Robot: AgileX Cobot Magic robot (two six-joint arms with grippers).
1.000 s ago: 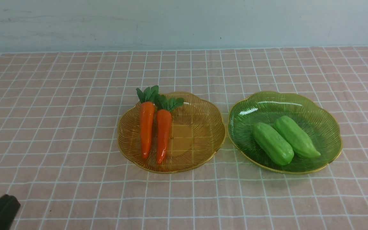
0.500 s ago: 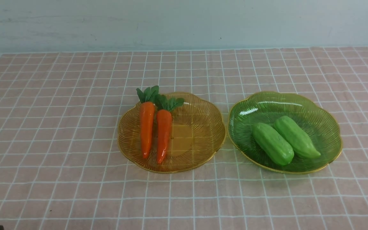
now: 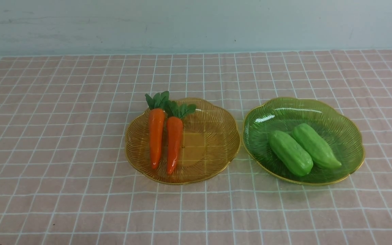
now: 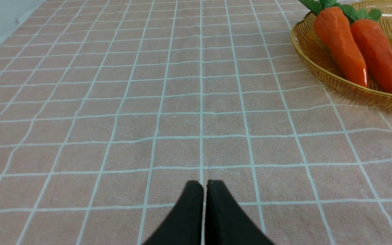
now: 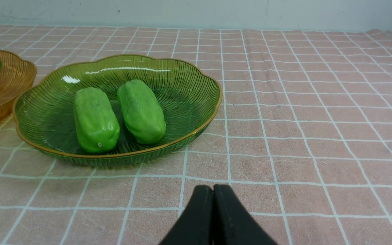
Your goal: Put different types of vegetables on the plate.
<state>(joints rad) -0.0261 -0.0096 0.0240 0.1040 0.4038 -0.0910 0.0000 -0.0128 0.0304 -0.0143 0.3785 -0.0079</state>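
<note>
Lying ahead & right of the left gripper (image 4: 204, 185), well apart: 2 carrots (image 3: 164, 137), glossy orange w/ dark leafy tops, side by side in a ribbed amber plate (image 3: 216, 136). Ahead & left of the right gripper (image 5: 213, 190): 2 gourds (image 3: 303, 149), plump, light green, tapered, slightly apart, in a ribbed green plate (image 3: 345, 136). Checked pink cloth (image 3: 63, 136) under all. Both grippers: fingers pressed together, empty, over bare cloth.
</note>
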